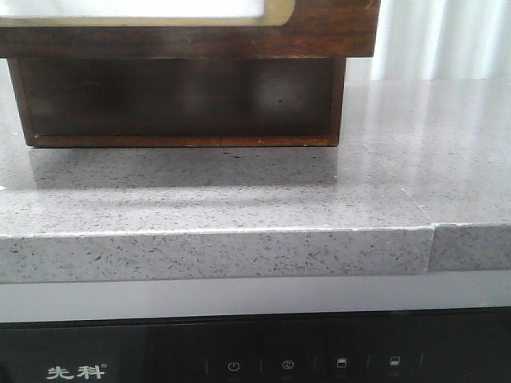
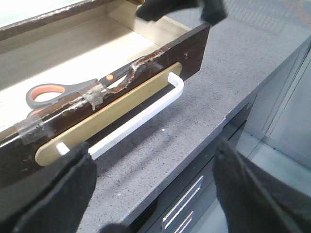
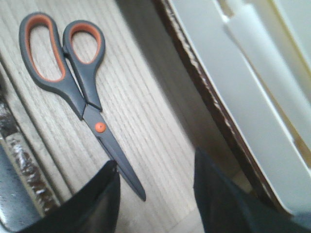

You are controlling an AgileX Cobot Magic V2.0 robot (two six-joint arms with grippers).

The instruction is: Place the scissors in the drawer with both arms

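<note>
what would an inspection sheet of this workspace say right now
surface: grey speckled stone countertop, bare in front of the cabinet.
job's things: scissors lie flat and closed on the pale wood floor of the open drawer; white handle on its front.
clutter: clear tape on the drawer's front edge.
hands: left hand open, holding nothing, in front of the drawer; right hand open, holding nothing, over the scissors' blade tips.
cables: nothing seen.
surroundings: wooden cabinet on the counter; dark appliance panel below; pale curtain behind.
</note>
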